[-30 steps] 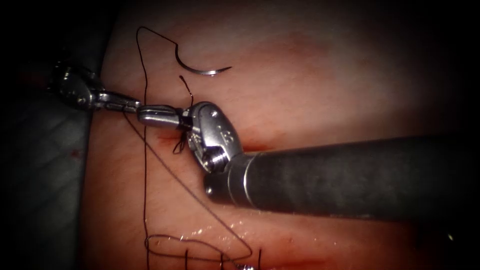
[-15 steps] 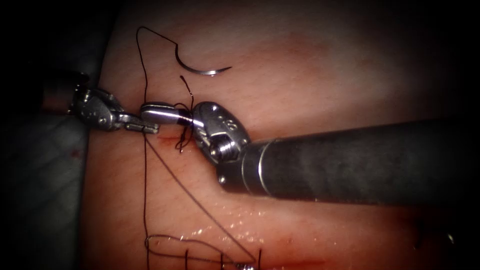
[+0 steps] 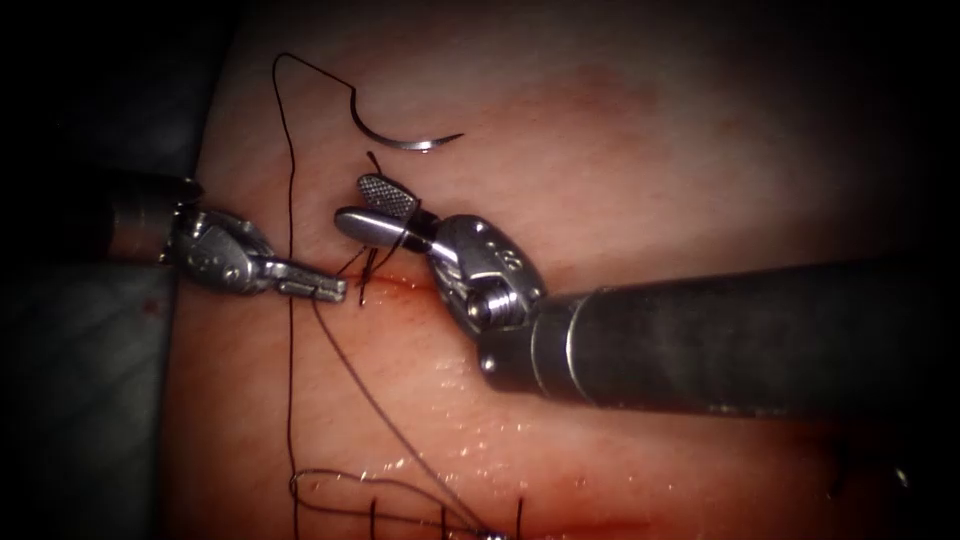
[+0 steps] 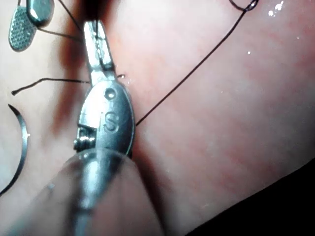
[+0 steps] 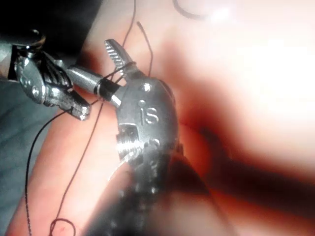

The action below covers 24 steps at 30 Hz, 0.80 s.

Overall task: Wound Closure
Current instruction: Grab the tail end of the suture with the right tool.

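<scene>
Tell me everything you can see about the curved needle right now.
The needle is a thin, curved sliver of shiny metal lying free on the tissue, above the cut, curve sagging downward, sharp tip pointing right. It is not in the tissue, and neither tool holds it. Dark thread leaves its left end, arches up and over, then runs down the tissue.

My right tool (image 3: pixel 375 205) comes in from the right side of the endoscope picture, its two jaws spread apart. My left tool (image 3: pixel 325 290) reaches in from the left, jaws pressed together on the thread (image 3: pixel 385 420).
</scene>
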### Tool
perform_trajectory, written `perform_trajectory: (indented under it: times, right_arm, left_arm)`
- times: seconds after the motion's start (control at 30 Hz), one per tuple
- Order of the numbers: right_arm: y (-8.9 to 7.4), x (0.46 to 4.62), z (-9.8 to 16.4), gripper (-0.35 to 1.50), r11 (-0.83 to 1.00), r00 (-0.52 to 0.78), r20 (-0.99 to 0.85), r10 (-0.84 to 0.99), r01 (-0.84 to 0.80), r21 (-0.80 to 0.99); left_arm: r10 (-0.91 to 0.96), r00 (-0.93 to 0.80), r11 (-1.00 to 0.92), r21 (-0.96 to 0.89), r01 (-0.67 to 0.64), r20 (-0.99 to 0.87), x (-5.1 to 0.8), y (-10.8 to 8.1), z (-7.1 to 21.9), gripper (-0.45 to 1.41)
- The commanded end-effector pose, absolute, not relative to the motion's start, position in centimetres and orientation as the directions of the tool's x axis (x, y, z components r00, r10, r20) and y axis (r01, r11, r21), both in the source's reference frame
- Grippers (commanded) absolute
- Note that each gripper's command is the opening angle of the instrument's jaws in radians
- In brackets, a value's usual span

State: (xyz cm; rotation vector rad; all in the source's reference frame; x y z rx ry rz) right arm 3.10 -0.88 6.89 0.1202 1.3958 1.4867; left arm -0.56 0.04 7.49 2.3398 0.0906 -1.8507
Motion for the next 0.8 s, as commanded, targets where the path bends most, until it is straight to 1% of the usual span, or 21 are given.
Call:
perform_trajectory:
  times: [0.03, 0.13, 0.2, 0.23, 0.33, 0.47, 0.6, 0.8]
  right_arm:
    - [-0.89, 3.15, 6.95, 0.79, 0.194, -0.457, -0.522, 0.720, -0.590, 0.784]
    - [-0.86, 3.13, 7.01, 0.96, 0.170, -0.466, -0.510, 0.723, -0.596, 0.785]
    - [-0.85, 3.11, 7.05, 1.01, 0.154, -0.476, -0.502, 0.722, -0.597, 0.787]
    - [-0.87, 3.08, 7.12, 0.99, 0.111, -0.497, -0.465, 0.733, -0.587, 0.802]
    - [-0.89, 3.06, 7.21, 0.96, 0.059, -0.503, -0.421, 0.754, -0.587, 0.807]
    - [-0.93, 3.07, 7.39, 0.96, -0.030, -0.545, -0.321, 0.775, -0.539, 0.842]
    - [-0.96, 3.10, 7.54, 0.96, -0.075, -0.555, -0.269, 0.788, -0.519, 0.852]
    - [-0.95, 3.17, 7.65, 0.96, -0.072, -0.544, -0.267, 0.795, -0.521, 0.850]
  left_arm:
    - [-0.045, 0.237, -0.987, 0.080, 0.141, -0.970, -0.64, 0.04, 7.54, -0.45]
    - [-0.039, 0.235, -0.987, 0.074, 0.143, -0.971, -0.73, 0.05, 7.54, -0.45]
    - [-0.039, 0.231, -0.987, 0.074, 0.145, -0.972, -0.77, 0.06, 7.55, -0.45]
    - [-0.038, 0.231, -0.987, 0.073, 0.143, -0.972, -0.78, 0.09, 7.55, -0.45]
    - [-0.036, 0.232, -0.987, 0.071, 0.142, -0.972, -0.79, 0.12, 7.56, -0.45]
    - [-0.036, 0.227, -0.986, 0.071, 0.149, -0.973, -0.79, 0.13, 7.57, -0.45]
    - [-0.038, 0.226, -0.986, 0.073, 0.149, -0.973, -0.80, 0.11, 7.58, -0.45]
    - [-0.033, 0.219, -0.985, 0.069, 0.157, -0.975, -0.80, 0.09, 7.58, -0.45]
